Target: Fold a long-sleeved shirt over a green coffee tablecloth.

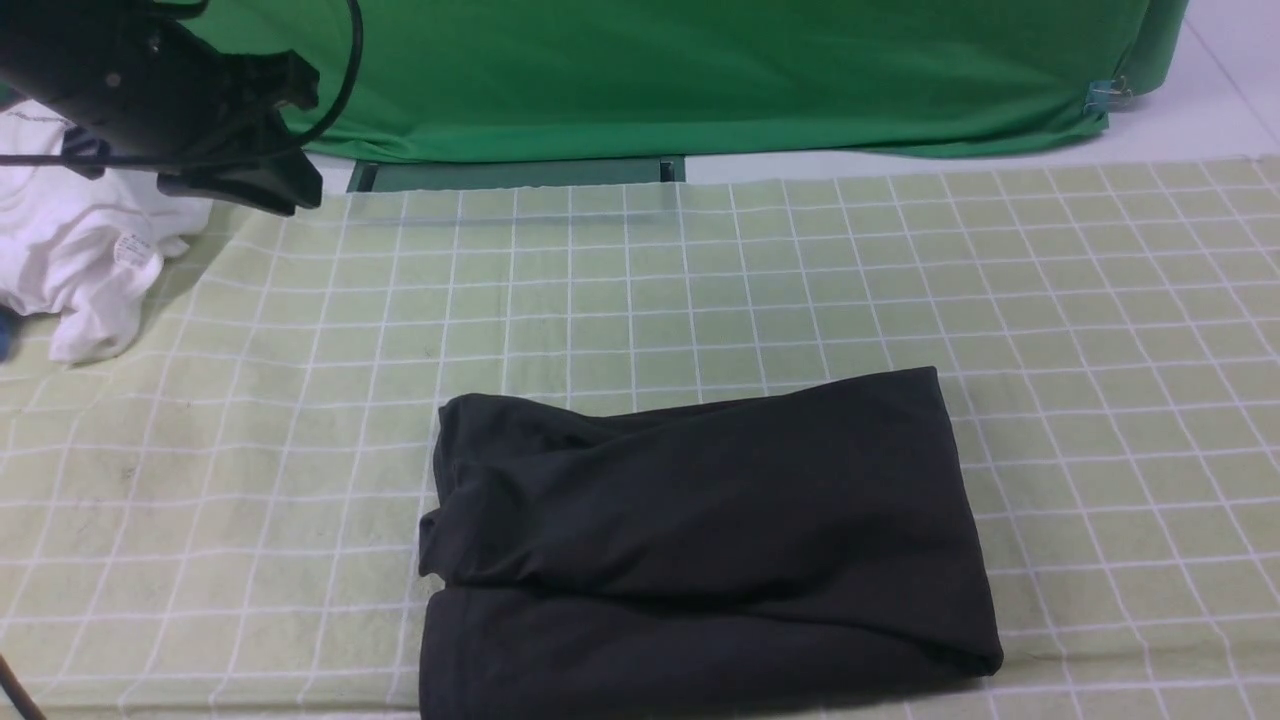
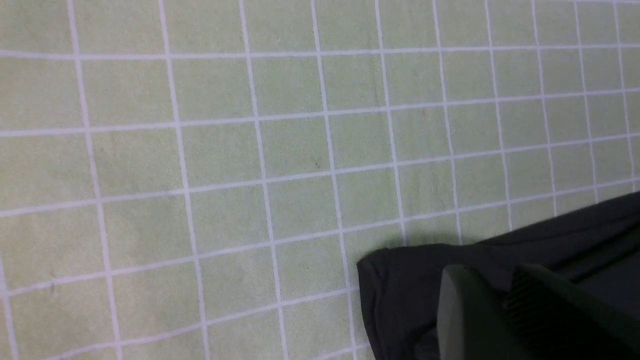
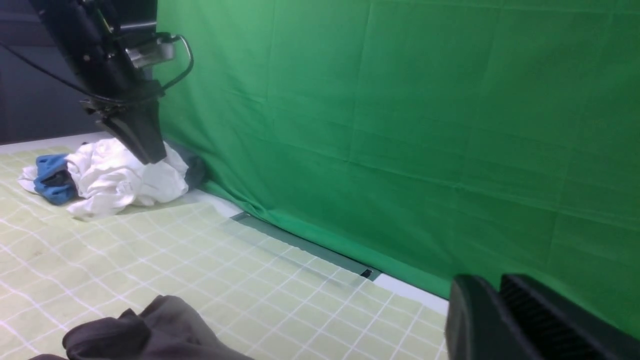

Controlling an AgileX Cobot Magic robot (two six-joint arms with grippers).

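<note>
Hanging high at the back left, the left gripper point(image 1: 265, 185) is raised clear of the cloth, holding nothing; its dark fingers point(image 2: 500, 310) lie slightly apart in the left wrist view, a small gap showing between them; the right gripper point(image 3: 505, 310) is out of the front view and only its two dark fingers show in its own camera, close side by side and empty, pointing toward the dark green backdrop point(image 3: 400, 125). Below and forward, the long-sleeved shirt point(image 1: 700, 540) lies folded into a thick black rectangle near the front middle of the green coffee tablecloth point(image 1: 800, 280), its near edge cut off by the frame; no print or neck label shows on the folded faces. Off to the far left sits a crumpled white garment point(image 1: 80, 260) with a small tag point(image 1: 130, 248), its lettering too small to read; something blue point(image 3: 50, 172) is bundled against it, partly hidden.
</note>
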